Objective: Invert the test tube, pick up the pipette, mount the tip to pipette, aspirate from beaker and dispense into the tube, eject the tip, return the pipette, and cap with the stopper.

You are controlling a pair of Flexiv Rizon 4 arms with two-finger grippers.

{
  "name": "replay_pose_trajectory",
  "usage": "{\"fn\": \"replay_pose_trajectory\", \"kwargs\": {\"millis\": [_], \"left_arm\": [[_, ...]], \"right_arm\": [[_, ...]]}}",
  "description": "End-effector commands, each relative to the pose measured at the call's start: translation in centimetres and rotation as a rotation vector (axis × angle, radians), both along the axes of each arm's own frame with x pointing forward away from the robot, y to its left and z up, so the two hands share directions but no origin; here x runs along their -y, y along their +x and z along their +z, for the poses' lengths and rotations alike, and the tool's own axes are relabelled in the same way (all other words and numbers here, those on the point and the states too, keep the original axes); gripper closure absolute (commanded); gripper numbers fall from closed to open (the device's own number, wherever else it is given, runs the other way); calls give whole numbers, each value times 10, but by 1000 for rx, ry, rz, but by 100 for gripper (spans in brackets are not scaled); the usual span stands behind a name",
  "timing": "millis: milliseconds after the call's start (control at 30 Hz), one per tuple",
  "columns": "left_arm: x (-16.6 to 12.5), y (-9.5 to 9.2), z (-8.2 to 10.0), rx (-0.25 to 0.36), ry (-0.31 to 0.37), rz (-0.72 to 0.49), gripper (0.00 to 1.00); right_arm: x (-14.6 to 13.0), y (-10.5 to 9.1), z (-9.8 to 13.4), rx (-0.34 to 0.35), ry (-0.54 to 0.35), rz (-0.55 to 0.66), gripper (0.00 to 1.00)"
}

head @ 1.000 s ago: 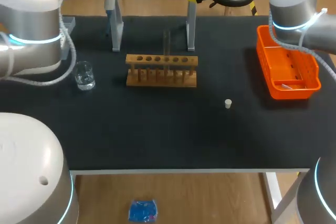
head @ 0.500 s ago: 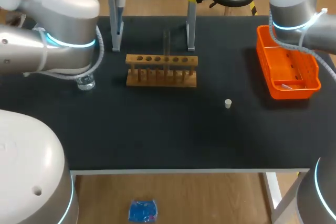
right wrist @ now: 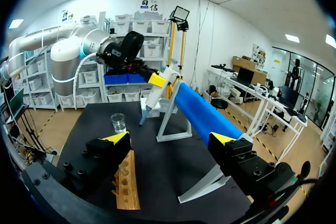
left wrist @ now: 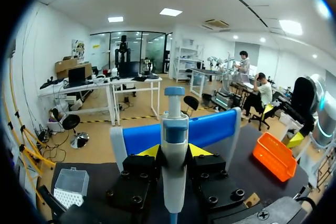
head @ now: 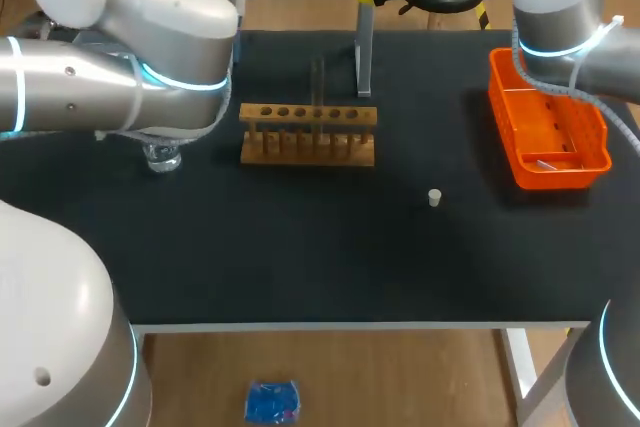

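Step in hand, as judged: returning the pipette to the stand.

- Left gripper (left wrist: 173, 151): at the table's (head: 300, 247) far left corner, fingers clamped on the pipette (left wrist: 174, 129) from both sides, mid-body, below the plunger. Right wrist view shows the pipette tilted in that grasp, at the end of the blue stand (right wrist: 197, 111).
- Right gripper (right wrist: 169, 142): jaws wide apart, nothing held, over the far edge near the stand.
- Test tube (head: 318, 82): upright in the wooden rack (head: 308, 134), mid-table towards the far edge.
- Beaker (head: 160, 157): near the left edge, partly under the left arm.
- Stopper (head: 434, 197): loose, right of centre.
- Tip box (left wrist: 71, 184): near the left edge, beside the gripper.
- Orange tray (head: 545, 117): right edge.

To do it well: lower the pipette into place on the stand before letting go. Line it up with its place on the stand. Keep the elbow high, since the beaker sits right beneath it. Hold the grip firm so the body cannot slip or rotate.
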State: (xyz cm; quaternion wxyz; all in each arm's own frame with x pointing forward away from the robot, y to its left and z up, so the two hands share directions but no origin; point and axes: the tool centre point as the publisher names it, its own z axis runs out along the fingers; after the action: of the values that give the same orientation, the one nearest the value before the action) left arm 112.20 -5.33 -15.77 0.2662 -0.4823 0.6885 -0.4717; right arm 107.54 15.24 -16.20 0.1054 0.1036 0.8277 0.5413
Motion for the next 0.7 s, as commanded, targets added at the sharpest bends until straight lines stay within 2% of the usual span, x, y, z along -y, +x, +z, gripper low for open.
{"fn": "replay_pose_trajectory", "kwargs": {"millis": [33,700], "left_arm": [[7,14,-10,17,7,41,100],[1,35,-9,10,44,110,100]], "right_arm": [[1,0,1,-3,-3,2,0],[1,0,1,-3,-3,2,0]]}}
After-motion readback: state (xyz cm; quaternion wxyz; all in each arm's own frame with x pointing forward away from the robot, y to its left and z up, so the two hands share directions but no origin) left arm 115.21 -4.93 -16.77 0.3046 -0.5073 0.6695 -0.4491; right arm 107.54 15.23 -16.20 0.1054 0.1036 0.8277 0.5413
